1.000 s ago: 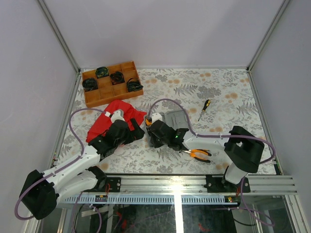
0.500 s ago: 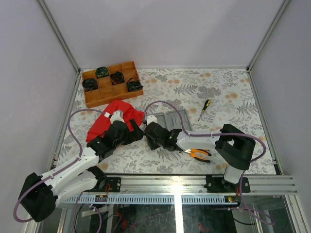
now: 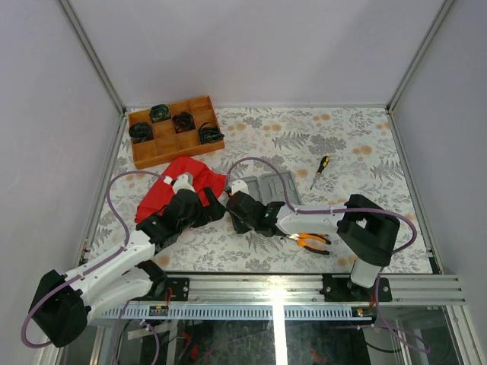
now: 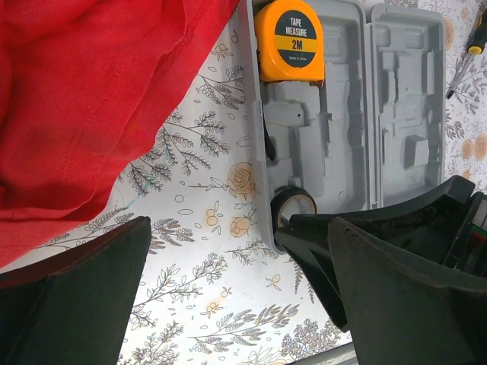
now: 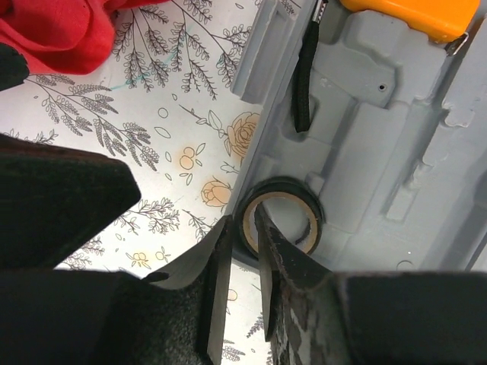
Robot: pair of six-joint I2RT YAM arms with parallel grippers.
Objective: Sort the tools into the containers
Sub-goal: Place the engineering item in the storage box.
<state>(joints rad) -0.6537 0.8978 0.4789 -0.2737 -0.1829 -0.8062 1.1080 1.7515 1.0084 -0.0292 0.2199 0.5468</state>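
Observation:
The grey tool case (image 3: 270, 185) lies open mid-table, also seen in the left wrist view (image 4: 342, 129). An orange tape measure (image 4: 289, 39) sits in its far-left recess and shows in the right wrist view (image 5: 411, 14). A black tape roll (image 5: 297, 196) rests in the case's near-left corner. My right gripper (image 5: 243, 236) is slightly open around the roll's wall, one finger inside the ring and one outside. My left gripper (image 4: 236, 296) is open and empty over the table, just left of the case. Orange-and-black pliers (image 3: 310, 241) and a screwdriver (image 3: 323, 169) lie on the table.
A red cloth (image 3: 179, 182) lies left of the case, under and beside my left arm. A brown wooden tray (image 3: 176, 131) with black coiled bundles stands at the back left. The two grippers (image 3: 221, 204) are close together.
My right gripper has moved slightly down at the case's near-left corner. The left arm has barely moved.

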